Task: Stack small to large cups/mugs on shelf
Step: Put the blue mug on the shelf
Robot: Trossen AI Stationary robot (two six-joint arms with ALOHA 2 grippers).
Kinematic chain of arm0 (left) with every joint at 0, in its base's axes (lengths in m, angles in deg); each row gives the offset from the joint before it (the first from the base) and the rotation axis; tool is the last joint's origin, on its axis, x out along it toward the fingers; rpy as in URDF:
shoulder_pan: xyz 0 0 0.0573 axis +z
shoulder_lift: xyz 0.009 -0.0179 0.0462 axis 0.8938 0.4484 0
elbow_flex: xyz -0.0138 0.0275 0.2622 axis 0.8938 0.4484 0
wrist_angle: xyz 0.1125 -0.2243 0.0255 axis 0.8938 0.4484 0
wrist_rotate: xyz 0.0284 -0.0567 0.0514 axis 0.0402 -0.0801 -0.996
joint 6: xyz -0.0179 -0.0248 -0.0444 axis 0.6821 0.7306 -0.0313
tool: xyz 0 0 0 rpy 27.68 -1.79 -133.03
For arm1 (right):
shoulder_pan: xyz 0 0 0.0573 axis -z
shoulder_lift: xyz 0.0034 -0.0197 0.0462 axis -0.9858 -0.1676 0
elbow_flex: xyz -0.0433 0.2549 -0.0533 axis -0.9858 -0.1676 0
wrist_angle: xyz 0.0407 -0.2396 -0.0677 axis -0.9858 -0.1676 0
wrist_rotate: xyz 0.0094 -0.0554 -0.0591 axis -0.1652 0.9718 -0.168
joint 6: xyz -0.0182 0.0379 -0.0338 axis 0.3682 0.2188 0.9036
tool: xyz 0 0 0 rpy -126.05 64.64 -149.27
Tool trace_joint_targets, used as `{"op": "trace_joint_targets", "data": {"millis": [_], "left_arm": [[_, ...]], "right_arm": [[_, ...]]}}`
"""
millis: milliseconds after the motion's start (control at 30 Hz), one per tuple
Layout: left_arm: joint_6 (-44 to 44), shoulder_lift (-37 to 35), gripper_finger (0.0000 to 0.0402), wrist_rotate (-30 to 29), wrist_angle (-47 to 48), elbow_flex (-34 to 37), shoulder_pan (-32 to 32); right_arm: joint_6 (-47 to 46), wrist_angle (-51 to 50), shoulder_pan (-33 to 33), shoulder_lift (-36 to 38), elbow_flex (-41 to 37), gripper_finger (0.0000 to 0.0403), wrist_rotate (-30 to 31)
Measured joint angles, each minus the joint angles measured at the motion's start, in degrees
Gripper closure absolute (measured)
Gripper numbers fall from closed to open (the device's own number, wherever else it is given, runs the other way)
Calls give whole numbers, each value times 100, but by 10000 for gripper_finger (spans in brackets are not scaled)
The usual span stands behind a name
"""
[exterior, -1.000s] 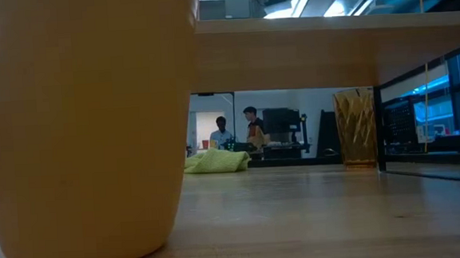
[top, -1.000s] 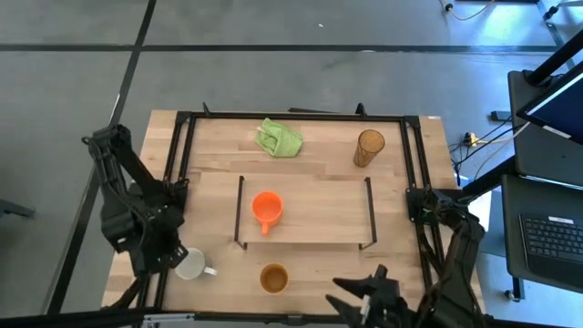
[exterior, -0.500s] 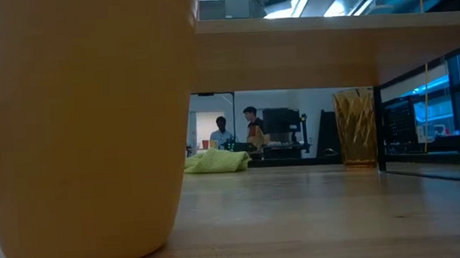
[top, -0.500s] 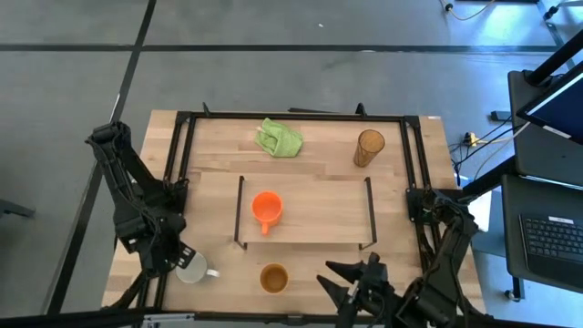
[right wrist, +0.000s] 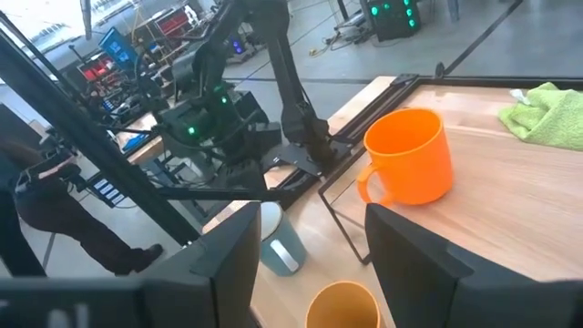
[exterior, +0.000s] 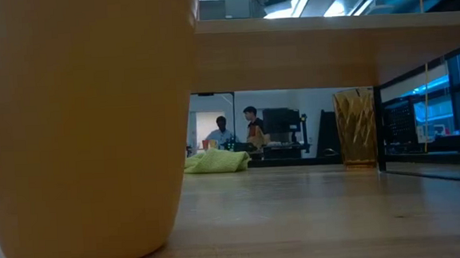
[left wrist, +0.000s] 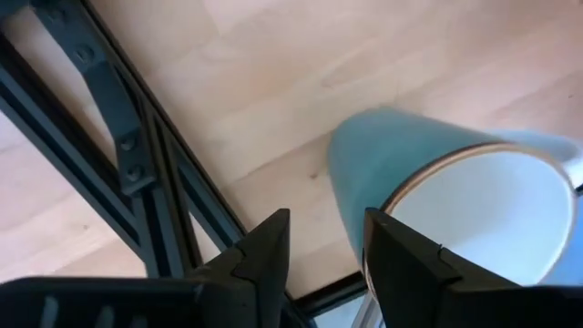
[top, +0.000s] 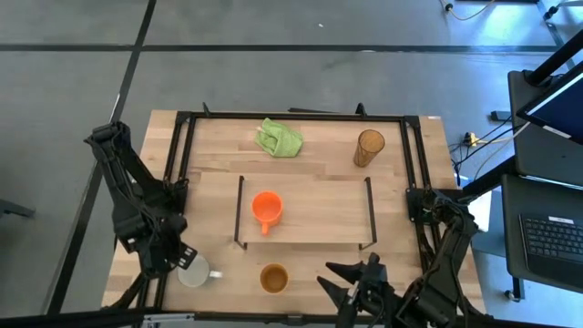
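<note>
White mug (top: 193,270) at the surface's near-left corner, partly hidden under the left gripper (top: 178,258), fingers open, nothing held. Orange mug (top: 266,209) alone on the shelf (top: 319,205). Right gripper (top: 353,290) open, empty, at the near edge to the right of the tan-brown cup (top: 273,278).

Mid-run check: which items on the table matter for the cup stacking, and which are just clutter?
Part of the job:
orange mug, on the shelf
white mug, with the left tool open beside it
tan cup
amber tumbler

Just lying about:
green cloth, at the table's far edge

The right tool waits open at the near edge.
</note>
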State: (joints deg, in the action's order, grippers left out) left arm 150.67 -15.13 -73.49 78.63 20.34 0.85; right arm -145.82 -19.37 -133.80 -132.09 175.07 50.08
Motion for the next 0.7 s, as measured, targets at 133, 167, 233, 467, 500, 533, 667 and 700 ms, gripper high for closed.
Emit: {"op": "trace_joint_targets", "data": {"millis": [133,167,233,467,500,533,667,700], "left_arm": [[25,-4,267,-4,119,-213,37],[51,7,267,-6,82,-298,23],[66,87,267,-45,41,-525,-17],[59,826,267,-22,128,-1131,-32],[47,923,267,73,137,-1136,-59],[45,999,267,176,190,-1136,-85],[66,1085,267,376,338,-1101,-108],[70,1063,267,372,340,-1101,-107]], "right_arm": [[7,-49,30,0,0,203,-93],[8,-51,35,0,0,203,-115],[8,-52,39,0,0,203,-126],[10,-73,39,0,0,203,-134],[12,-79,39,0,0,203,-134],[12,-96,39,0,0,203,-133],[14,-156,56,0,0,203,-131],[13,-156,68,0,0,203,-128]]}}
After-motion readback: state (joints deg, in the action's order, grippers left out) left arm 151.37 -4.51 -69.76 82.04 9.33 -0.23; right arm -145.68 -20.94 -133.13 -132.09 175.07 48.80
